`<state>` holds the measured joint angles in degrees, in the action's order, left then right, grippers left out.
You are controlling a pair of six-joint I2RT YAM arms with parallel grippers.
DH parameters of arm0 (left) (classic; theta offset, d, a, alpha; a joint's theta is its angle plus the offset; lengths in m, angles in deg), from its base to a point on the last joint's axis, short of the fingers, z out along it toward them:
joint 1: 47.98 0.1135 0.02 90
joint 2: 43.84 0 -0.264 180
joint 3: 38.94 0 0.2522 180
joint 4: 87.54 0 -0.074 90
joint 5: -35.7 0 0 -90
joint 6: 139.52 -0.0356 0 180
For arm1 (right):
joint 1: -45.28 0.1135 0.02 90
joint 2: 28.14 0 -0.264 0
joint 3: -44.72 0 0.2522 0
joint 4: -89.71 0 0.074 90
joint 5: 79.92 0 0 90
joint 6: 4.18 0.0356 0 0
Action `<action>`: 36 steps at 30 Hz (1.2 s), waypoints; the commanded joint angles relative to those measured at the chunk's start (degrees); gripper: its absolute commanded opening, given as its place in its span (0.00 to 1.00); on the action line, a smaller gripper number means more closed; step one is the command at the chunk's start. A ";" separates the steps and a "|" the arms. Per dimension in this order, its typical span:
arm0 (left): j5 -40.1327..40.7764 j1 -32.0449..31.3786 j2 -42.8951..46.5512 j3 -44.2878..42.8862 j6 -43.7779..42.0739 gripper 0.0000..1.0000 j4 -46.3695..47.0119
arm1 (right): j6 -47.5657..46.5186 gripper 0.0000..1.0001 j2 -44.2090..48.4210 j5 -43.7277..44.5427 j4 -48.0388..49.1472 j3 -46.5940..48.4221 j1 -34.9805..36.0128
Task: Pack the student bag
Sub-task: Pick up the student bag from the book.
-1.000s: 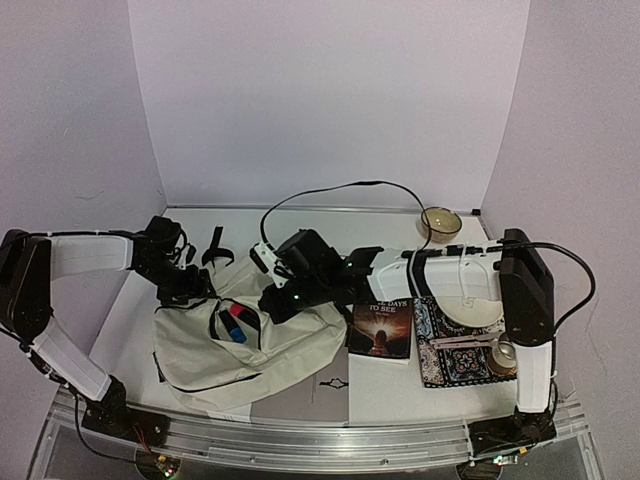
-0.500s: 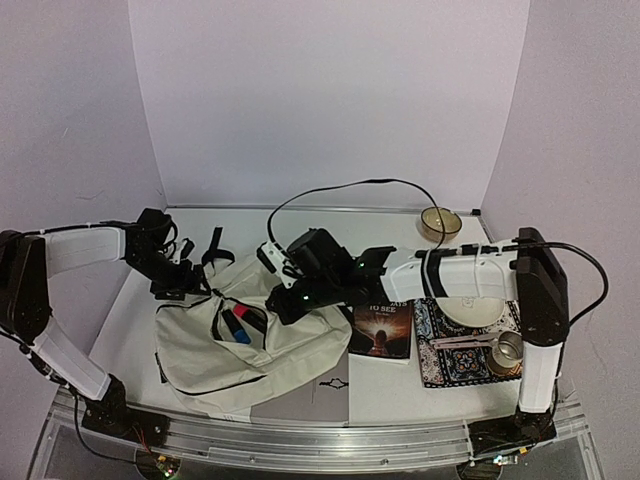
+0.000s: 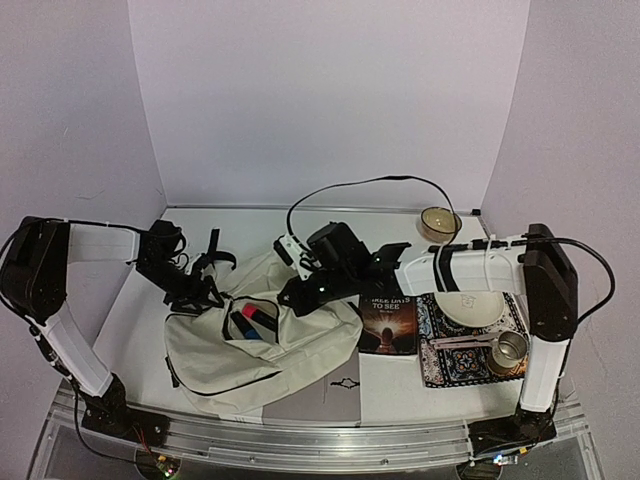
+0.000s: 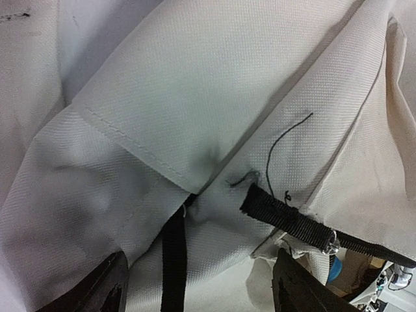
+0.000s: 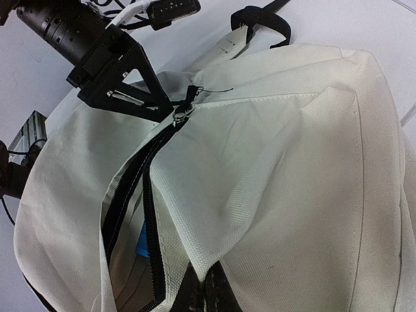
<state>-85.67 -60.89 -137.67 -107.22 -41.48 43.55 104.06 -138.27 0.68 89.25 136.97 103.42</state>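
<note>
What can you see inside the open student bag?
Through the open zipper of the student bag, a red item and a blue item show. Whatever else lies inside is covered by the cream fabric.

Left arm [image 3: 95, 243] first: smooth white shell links, chunky black joint housings, a black wrist. Right arm [image 3: 470, 272] matches, its white forearm banded in black, and a thin black cable [image 3: 370, 182] arcs high off the wrist. Possibly tiny green lights on that wrist, too small to be sure. Left gripper [image 5: 168, 104] up close: matte black, triangular finger plates, a glint of bare metal. The base blocks [image 3: 105, 410] are black too.
</note>
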 commanded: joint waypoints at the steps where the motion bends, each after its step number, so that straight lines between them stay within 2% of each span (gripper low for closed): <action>1: -7.01 -2.02 -1.92 -0.29 -0.60 0.74 3.02 | 1.16 0.00 3.11 -1.21 2.43 -0.31 -0.82; 3: -7.43 -3.46 -2.68 -0.29 0.03 0.67 4.06 | 1.52 0.00 2.52 -1.49 2.92 -0.26 -1.10; 5: -7.55 -4.15 -3.02 -0.27 0.51 0.56 4.71 | 1.83 0.00 2.21 -1.89 3.32 -0.21 -1.25; 12: -10.09 -4.15 1.05 -0.42 1.00 0.09 6.44 | 1.54 0.00 3.19 -1.19 3.47 -1.47 -1.74; 14: -10.50 -4.16 2.88 -0.47 1.31 0.02 6.77 | 1.29 0.00 3.71 -1.11 3.41 -1.87 -1.78; 18: -10.40 -4.18 7.38 -0.75 2.32 0.00 7.18 | 0.22 0.02 4.43 -1.22 2.31 -2.37 -1.75; 22: -8.64 -4.17 12.22 -1.66 3.24 0.00 7.24 | -1.11 0.12 5.11 -0.73 -0.52 -2.25 -1.75; 25: -8.08 -4.21 15.51 -2.56 2.72 0.00 7.30 | -1.81 0.23 6.28 -0.50 -2.58 -1.34 -1.77; 28: -8.33 -4.50 16.87 -3.84 2.25 0.00 7.26 | -2.48 0.44 7.08 -0.10 -4.94 1.03 -1.74; 30: -9.12 -4.85 17.18 -4.69 1.99 0.00 7.28 | -2.66 0.50 6.96 -0.08 -6.31 2.96 -1.77; 36: -11.31 -5.24 17.35 -7.35 2.26 0.00 7.32 | -0.72 0.53 2.73 0.01 -8.80 11.73 -1.79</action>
<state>-92.69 -65.81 -122.71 -108.93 -39.00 47.14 102.17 -134.46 0.26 82.78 141.36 101.81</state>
